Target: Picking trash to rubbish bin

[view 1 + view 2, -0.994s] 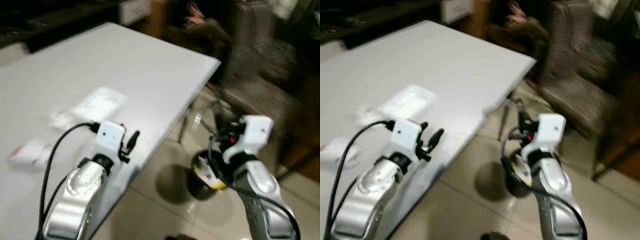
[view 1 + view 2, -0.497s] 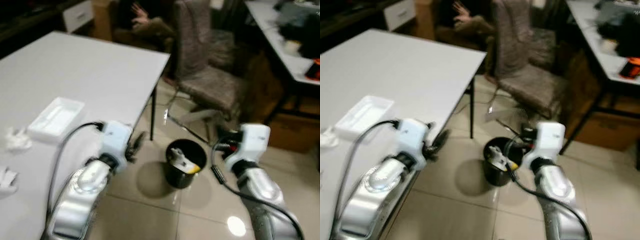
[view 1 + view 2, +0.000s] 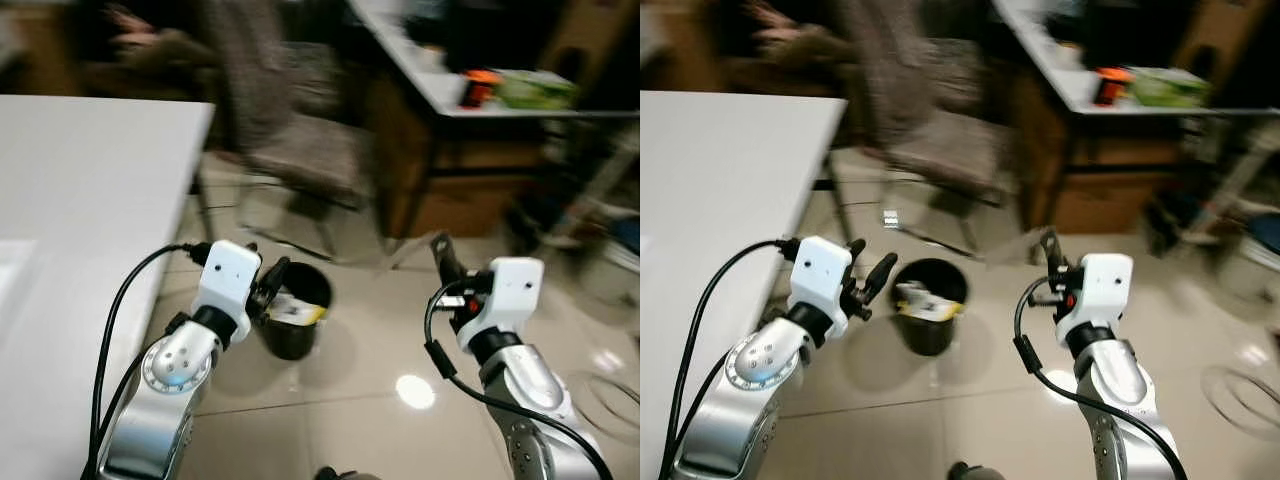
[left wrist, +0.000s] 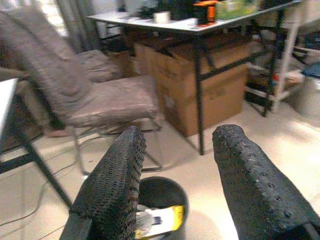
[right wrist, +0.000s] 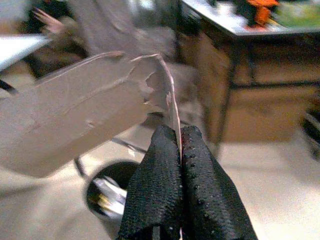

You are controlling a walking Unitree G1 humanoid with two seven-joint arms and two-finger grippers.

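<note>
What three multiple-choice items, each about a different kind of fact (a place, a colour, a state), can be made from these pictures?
1. Where does the bin stand?
A. on the white table
B. on the tiled floor, between the two arms
C. on the chair

2. What colour is the bin?
A. black
B. white
C. orange

3. How is the right pincer?
A. wide open
B. shut on a torn sheet of card
C. shut on a cup

Answers:
1 B, the eye views show it on the floor beside the table.
2 A, its wall is black, with trash inside.
3 B, the right wrist view shows the fingers pressed on the sheet of card, while the left pincer is open.
</note>
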